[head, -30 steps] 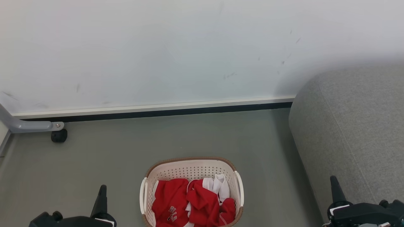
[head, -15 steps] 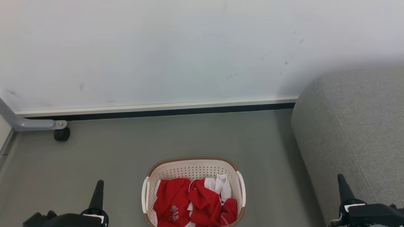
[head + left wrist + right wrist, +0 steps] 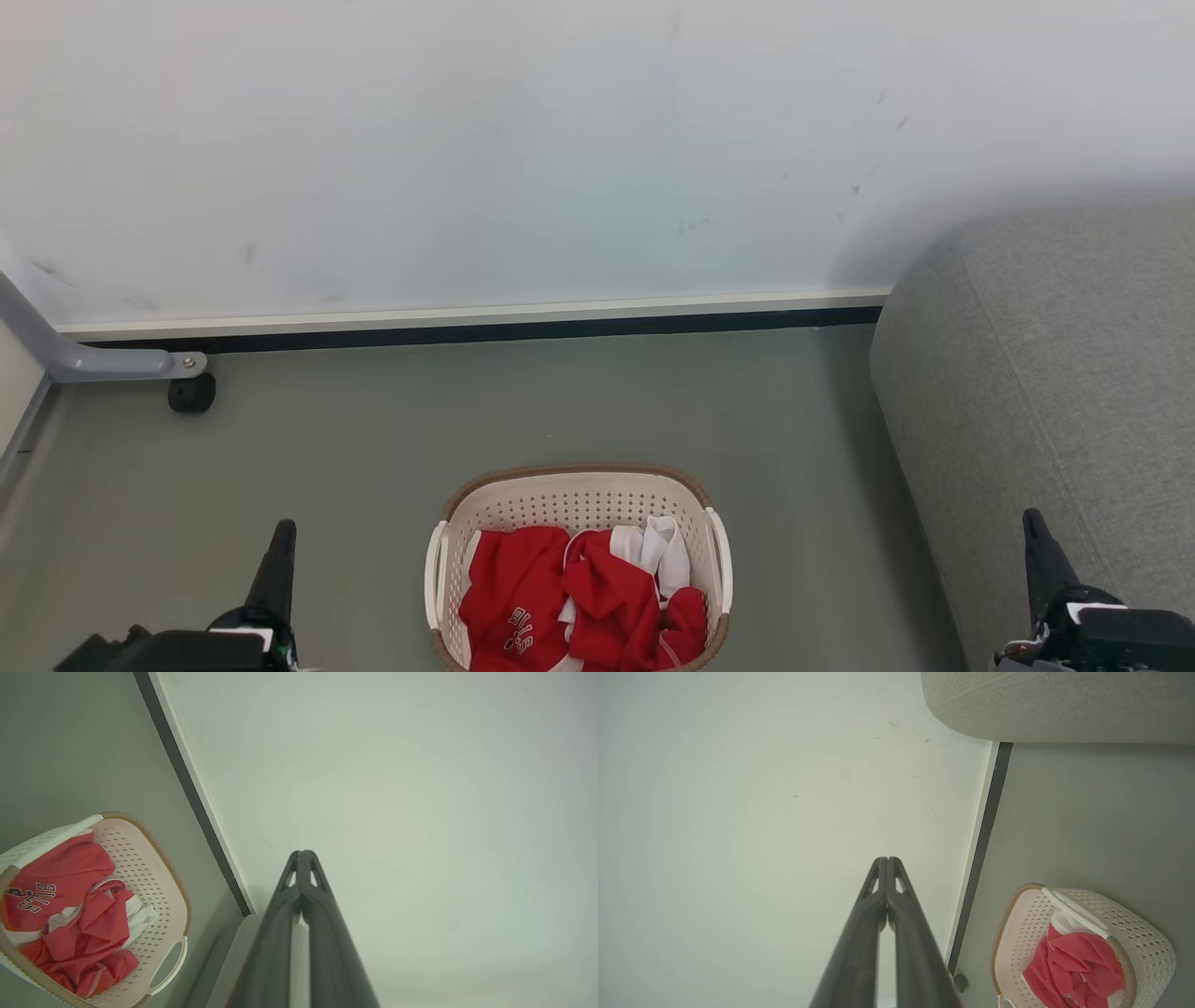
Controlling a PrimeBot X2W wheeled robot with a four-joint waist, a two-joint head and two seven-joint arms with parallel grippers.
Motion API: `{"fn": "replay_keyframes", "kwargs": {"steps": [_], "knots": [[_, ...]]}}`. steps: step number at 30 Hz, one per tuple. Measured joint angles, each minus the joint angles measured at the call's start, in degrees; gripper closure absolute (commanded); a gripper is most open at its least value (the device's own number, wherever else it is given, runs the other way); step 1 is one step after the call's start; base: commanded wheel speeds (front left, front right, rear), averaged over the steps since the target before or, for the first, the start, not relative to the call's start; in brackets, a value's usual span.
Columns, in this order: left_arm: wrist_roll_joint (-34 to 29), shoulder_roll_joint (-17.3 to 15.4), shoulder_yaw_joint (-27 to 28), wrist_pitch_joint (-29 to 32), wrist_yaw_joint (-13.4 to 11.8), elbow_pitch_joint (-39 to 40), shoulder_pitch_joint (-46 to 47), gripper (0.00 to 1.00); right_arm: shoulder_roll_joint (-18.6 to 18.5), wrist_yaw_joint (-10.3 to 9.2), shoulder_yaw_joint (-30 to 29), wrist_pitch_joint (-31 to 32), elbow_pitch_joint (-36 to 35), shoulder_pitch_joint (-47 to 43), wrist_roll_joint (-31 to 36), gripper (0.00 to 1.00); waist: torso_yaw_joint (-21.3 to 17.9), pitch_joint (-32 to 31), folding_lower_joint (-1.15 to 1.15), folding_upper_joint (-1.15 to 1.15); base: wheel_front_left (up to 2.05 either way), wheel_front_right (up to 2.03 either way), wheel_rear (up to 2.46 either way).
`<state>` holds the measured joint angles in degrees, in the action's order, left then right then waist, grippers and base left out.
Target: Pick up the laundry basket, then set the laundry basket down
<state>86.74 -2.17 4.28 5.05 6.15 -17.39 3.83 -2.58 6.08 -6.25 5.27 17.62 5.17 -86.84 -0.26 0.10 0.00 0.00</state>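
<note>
I've got the cream perforated plastic laundry basket [image 3: 574,502] between my left gripper [image 3: 281,537] and right gripper [image 3: 1033,523], nearer the left, both pinched closed and empty.

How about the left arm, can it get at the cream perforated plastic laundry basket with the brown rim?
Probably yes: only bare grey floor separates the left gripper from the laundry basket, though its shut jaws must open.

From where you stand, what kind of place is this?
Likely a home-style room, maybe a test mock-up: a basket of red and white clothes on a grey floor, a grey fabric sofa on the right, and a plain white wall behind.
</note>
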Motion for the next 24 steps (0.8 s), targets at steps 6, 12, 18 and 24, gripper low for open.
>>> {"fn": "replay_keyframes", "kwargs": {"steps": [6, 12, 18, 24], "knots": [[4.2, 0.0, 0.8, 1.3, 0.9, 0.1, 0.7, 1.00, 0.0, 0.75, -1.3, 1.2, -0.2, 0.0, -4.5, 1.00, 0.3, 0.0, 0.00, 0.00, 0.00, 0.00, 0.00], [4.9, 0.0, 0.9, 1.4, 0.9, 0.1, 0.7, 1.00, 0.1, 0.82, -1.4, 1.2, -0.2, 0.0, -4.6, 1.00, 0.3, 0.0, 0.00, 0.00, 0.00, 0.00, 0.00], [4.9, 0.0, 0.9, 1.4, 0.9, 0.1, 0.7, 1.00, 0.1, 0.82, -1.4, 1.2, -0.3, 0.1, -4.6, 1.00, 0.3, 0.0, 0.00, 0.00, 0.00, 0.00, 0.00], [5.0, 0.0, 0.9, 1.4, 0.9, 0.1, 0.7, 1.00, 0.1, 0.82, -1.4, 1.2, -0.3, 0.1, -4.6, 1.00, 0.3, 0.0, 0.00, 0.00, 0.00, 0.00, 0.00]]}}
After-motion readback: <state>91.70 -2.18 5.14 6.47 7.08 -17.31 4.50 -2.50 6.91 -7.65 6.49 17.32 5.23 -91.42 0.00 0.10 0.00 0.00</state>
